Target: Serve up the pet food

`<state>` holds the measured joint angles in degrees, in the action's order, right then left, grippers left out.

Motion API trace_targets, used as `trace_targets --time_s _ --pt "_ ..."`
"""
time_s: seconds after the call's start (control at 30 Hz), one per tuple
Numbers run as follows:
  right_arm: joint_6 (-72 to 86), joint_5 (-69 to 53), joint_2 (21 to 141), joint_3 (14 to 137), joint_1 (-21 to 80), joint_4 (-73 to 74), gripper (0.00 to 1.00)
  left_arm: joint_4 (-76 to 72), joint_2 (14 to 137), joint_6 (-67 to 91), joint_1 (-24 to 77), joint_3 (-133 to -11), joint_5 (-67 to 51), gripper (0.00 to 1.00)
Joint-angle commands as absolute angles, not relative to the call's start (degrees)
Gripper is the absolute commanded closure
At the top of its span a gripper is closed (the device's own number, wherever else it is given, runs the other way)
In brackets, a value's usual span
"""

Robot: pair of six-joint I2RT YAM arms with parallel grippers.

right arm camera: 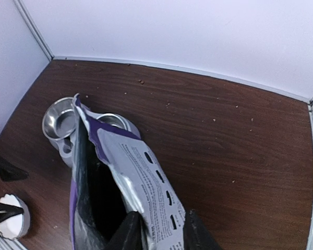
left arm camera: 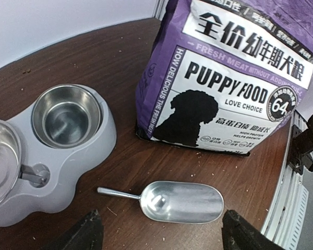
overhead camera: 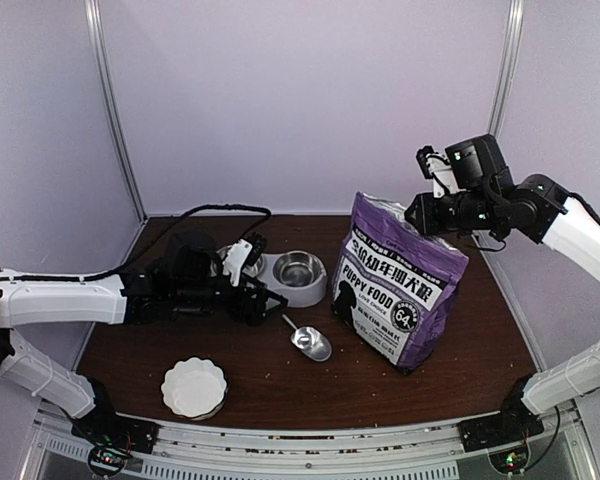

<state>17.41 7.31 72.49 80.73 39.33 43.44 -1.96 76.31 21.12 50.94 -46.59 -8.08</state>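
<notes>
- Left end effector (left arm camera: 160,232) released, beside the scoop (left arm camera: 185,202).
- Right end effector (right arm camera: 161,219) straddles the rim of the bag (right arm camera: 130,166); grip indeterminable.
- The right wrist view shows the bag's open mouth.

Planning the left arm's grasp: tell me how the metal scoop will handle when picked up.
The metal scoop looks rigid and probably light, being thin sheet. Its shiny surface may slip when gripped. The rounded bowl could rock if nudged.

Brown table (overhead camera: 460,350) w/ bag (overhead camera: 405,285), scoop (overhead camera: 310,340), twin-bowl feeder (overhead camera: 290,272), white dish (overhead camera: 193,388).
</notes>
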Motion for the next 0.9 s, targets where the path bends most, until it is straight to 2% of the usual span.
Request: trace_targets --time_s 0.0,0.13,0.3,0.43,0.63,0.73,0.87 --pt "17.75 9.18 71.2 81.78 38.85 42.24 0.61 -8.02 77.51 27.6 50.62 -45.66 -6.88 0.19" --pt "17.13 12.72 67.82 84.65 38.91 44.14 0.44 -7.66 75.32 29.11 50.62 -45.24 -4.25 0.18" --pt "17.23 10.62 62.74 84.63 42.1 42.55 0.33 0.67 70.99 29.37 48.59 -49.21 -1.84 0.15" --pt "17.34 10.86 63.47 84.61 50.68 40.85 0.32 10.2 67.72 28.9 42.93 -54.76 -7.51 0.14" --pt "23.03 8.03 71.34 80.97 62.57 35.19 0.32 23.98 64.39 24.17 30.48 -64.74 -16.14 0.11" --pt "25.98 7.6 78.23 80.16 66.38 34.02 0.33 26.88 63.69 20.72 25.12 -67.23 -16.38 0.1" --pt "29.75 7.3 88.0 80.52 69.31 33.65 0.34 26.78 62.21 16.44 23.13 -66.75 -12.29 0.1"
